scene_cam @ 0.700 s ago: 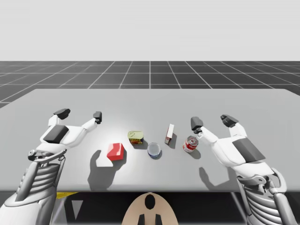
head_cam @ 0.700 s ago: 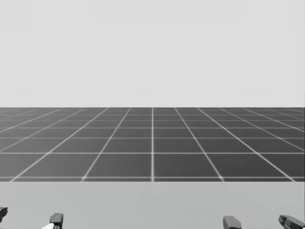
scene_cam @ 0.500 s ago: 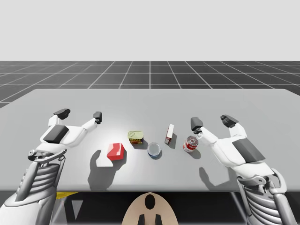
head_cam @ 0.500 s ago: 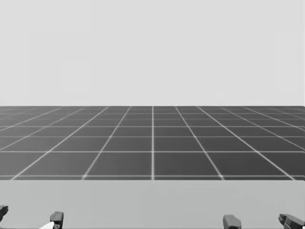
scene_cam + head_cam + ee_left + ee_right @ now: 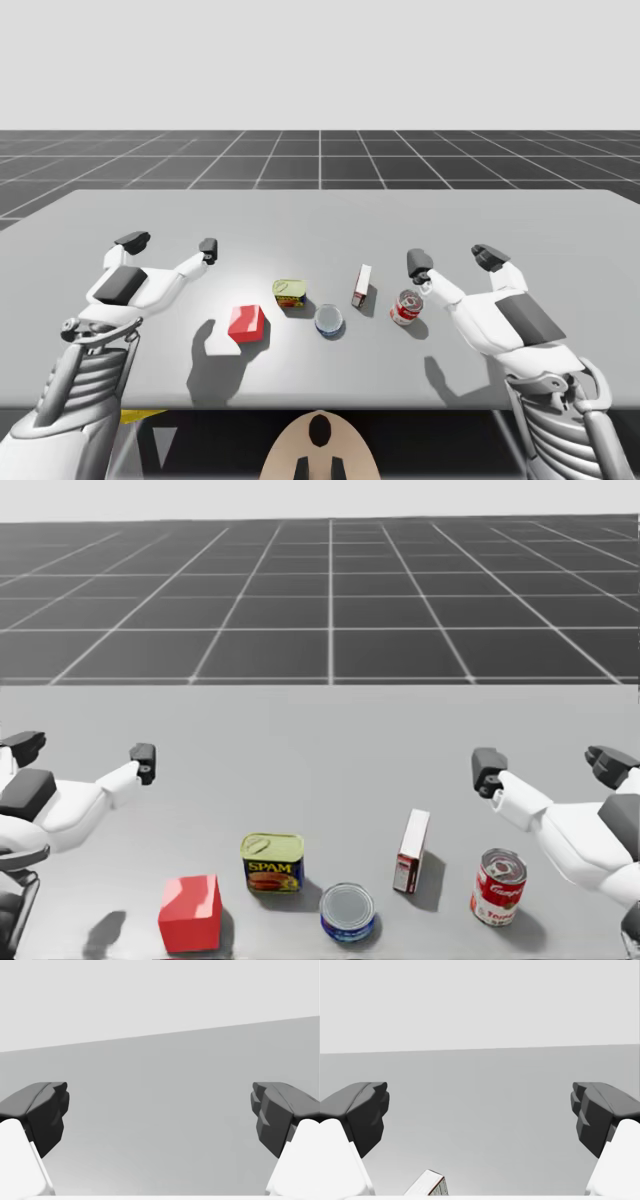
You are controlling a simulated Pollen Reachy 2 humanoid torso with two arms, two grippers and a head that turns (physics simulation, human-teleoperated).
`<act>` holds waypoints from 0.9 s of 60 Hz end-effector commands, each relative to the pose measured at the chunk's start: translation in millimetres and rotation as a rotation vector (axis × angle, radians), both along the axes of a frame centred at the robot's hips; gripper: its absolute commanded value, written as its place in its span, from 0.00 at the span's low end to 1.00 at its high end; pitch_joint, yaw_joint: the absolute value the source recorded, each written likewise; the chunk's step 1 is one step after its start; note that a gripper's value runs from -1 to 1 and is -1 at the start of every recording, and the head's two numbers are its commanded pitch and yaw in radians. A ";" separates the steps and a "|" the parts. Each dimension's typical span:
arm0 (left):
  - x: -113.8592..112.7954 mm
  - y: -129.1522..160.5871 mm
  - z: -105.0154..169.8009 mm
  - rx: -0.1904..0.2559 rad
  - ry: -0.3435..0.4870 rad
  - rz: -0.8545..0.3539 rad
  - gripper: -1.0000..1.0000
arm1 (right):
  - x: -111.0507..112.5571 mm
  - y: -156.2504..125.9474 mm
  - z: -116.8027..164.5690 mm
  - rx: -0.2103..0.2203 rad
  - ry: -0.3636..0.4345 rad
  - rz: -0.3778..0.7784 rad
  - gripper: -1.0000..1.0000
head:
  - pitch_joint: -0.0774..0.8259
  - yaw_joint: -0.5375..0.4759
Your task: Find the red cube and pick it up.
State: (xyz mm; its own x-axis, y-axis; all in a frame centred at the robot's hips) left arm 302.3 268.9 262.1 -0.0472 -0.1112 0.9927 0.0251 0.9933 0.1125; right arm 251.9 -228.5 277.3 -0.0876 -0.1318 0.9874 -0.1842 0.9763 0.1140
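The robot's head has turned downward. A moment ago its head camera took in only the far floor and the table's back edge. Now it looks onto the table (image 5: 320, 215) and everything on it. From the high view, neither arm nor any object has shifted, so the only change is where the robot is looking.

Everything below is placed from the red cube (image 5: 190, 912). The left gripper (image 5: 83, 752) hovers beyond the cube and to its left, well apart from it, with its fingers spread wide and nothing between them. The cube itself sits flat near the table's front edge, touching nothing. Just to its right and a little further back stands a squat yellow tin (image 5: 272, 861). A low blue can (image 5: 347, 911) comes next to the right, level with the cube. Further right is an upright white and red box (image 5: 411, 851), then a red and white can (image 5: 498, 886). The right gripper (image 5: 549, 767) is furthest from the cube, beyond that last can, with its fingers also wide apart and empty.

The search looks done, since the cube is now in the head camera's sight. No reach has begun. I would judge the left arm the better placed, as nothing stands between it and the cube.
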 end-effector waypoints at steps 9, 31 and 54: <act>0.6 0.1 0.0 0.007 0.004 0.001 0.00 | -0.2 0.4 0.3 0.000 0.005 0.000 0.00 | 0.69 0.58; 1.6 -2.2 -1.7 0.015 0.015 0.000 0.00 | -0.6 0.9 -0.3 -0.004 0.012 0.016 0.00 | 0.90 0.77; -4.8 -7.7 3.9 -0.058 0.064 -0.052 0.00 | -1.5 1.8 -0.5 -0.003 0.019 0.023 0.00 | 0.93 0.82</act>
State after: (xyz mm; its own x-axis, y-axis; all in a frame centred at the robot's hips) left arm 301.5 262.7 262.3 -0.0121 -0.0923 0.9957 0.0569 0.9941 0.0929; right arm 251.0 -227.9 277.1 -0.0684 -0.1239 0.9899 -0.2037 0.9731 0.1077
